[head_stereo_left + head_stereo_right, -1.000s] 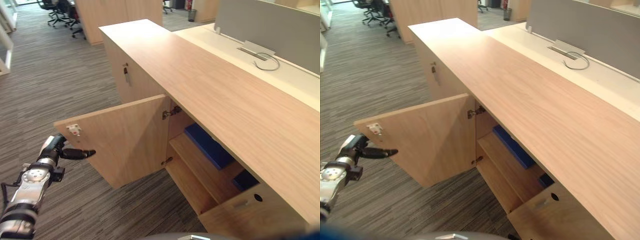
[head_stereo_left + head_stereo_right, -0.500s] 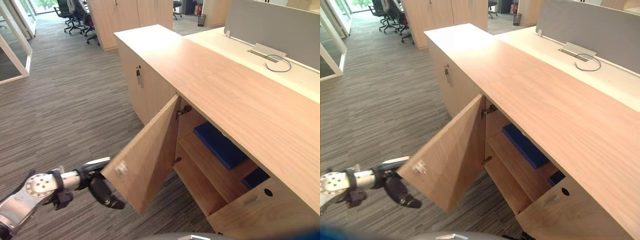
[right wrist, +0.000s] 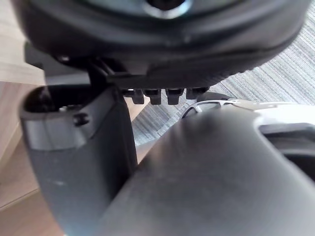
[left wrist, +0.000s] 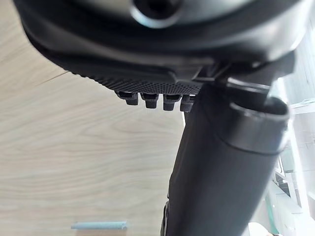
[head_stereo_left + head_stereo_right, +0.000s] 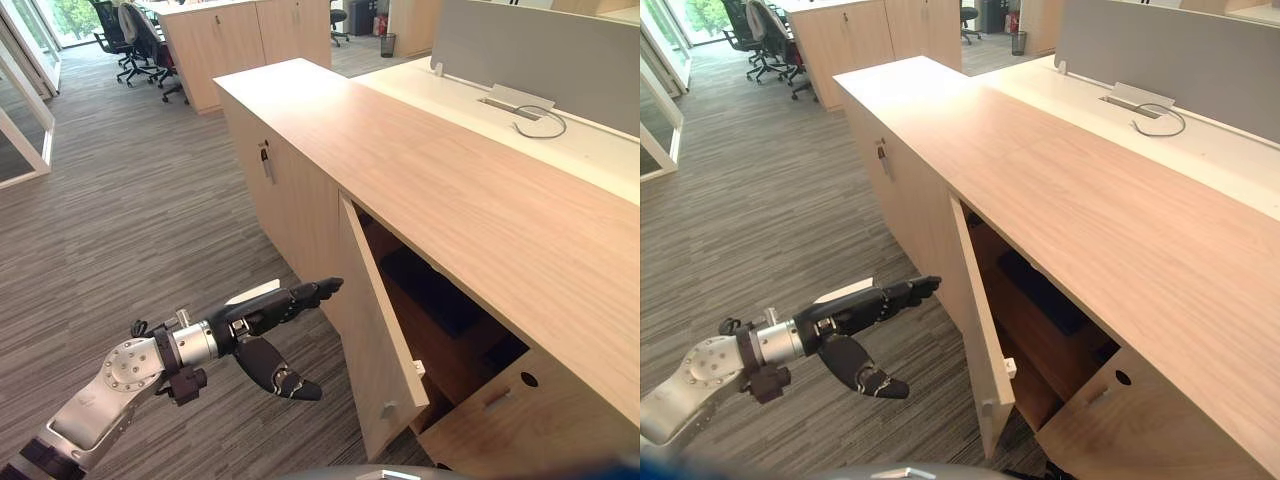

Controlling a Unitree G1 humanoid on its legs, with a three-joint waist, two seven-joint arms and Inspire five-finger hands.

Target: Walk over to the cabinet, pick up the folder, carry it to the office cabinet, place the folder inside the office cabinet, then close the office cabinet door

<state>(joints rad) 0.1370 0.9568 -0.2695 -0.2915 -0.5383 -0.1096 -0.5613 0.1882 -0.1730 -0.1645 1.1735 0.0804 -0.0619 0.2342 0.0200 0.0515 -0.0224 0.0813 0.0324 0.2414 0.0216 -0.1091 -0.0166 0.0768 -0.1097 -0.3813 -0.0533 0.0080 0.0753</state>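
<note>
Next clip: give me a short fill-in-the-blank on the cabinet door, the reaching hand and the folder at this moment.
1. The hand reaching toward the office cabinet door is the robot's ___ one.
2. Its fingers are ___, not curled.
3. The door stands ___, neither fully shut nor wide open.
4. The dark folder lies on a ___ inside the office cabinet.

Missing words: left; straight; ajar; shelf.

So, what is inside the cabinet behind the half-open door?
A dark folder lies on a shelf in the shadow, with another dark thing to its right. The door covers the lower part of the inside, so what is there cannot be seen.
</note>
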